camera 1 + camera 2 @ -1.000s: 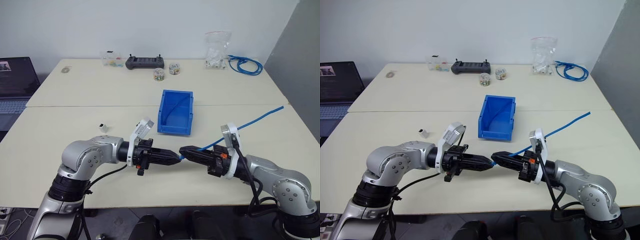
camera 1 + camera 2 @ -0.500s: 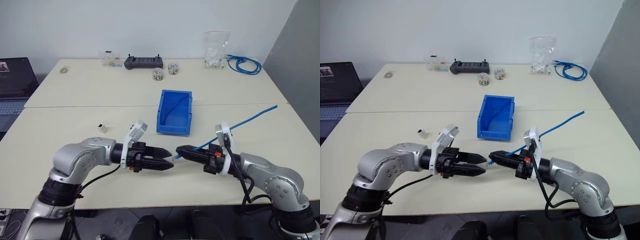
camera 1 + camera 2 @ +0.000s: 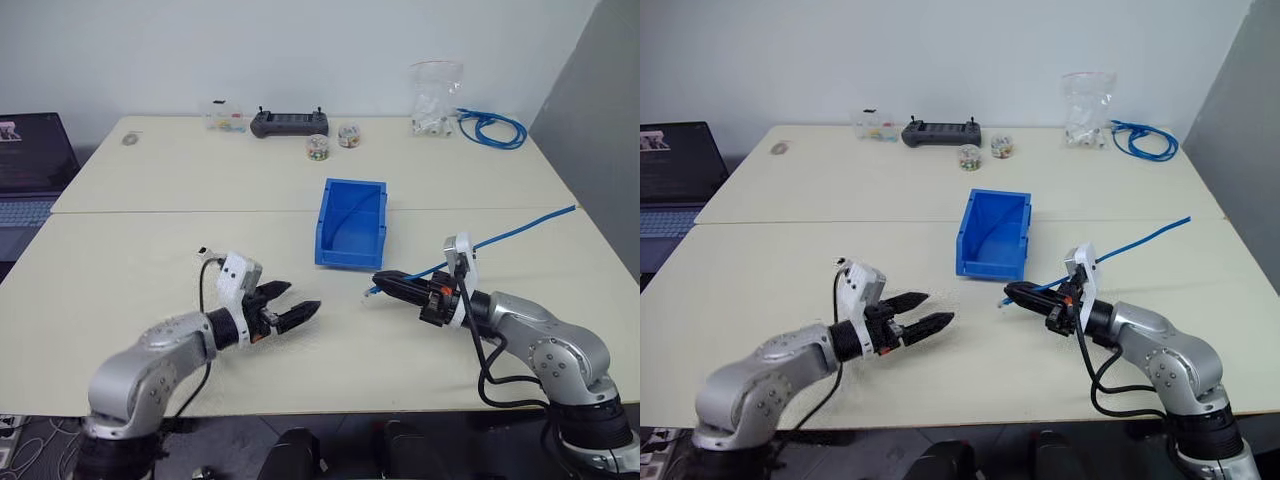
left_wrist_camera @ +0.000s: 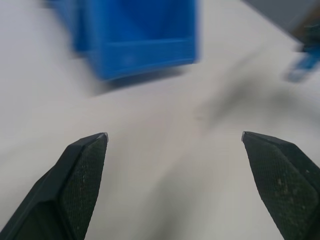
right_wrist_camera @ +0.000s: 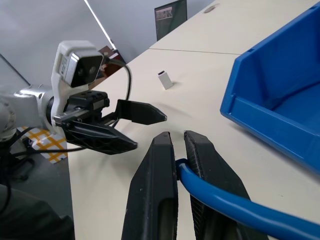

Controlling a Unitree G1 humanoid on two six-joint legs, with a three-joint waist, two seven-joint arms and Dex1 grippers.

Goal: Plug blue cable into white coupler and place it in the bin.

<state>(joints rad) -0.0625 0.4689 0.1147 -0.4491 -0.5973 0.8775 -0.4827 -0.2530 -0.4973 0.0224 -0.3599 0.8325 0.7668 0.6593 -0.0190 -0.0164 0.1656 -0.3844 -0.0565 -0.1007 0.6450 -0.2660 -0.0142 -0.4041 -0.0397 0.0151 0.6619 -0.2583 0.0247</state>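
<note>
2 hands: left hand spread, right hand pinching blue cable.

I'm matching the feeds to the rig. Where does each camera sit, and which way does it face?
Left and right eye views: on the head, looking forward and down at the table; both arms show.
Left wrist view: on the left wrist, facing the bin between the open left claw fingers.
Right wrist view: on the right wrist, along the right claw shut on the blue cable, facing the left claw and white coupler.
All share the bin.
</note>
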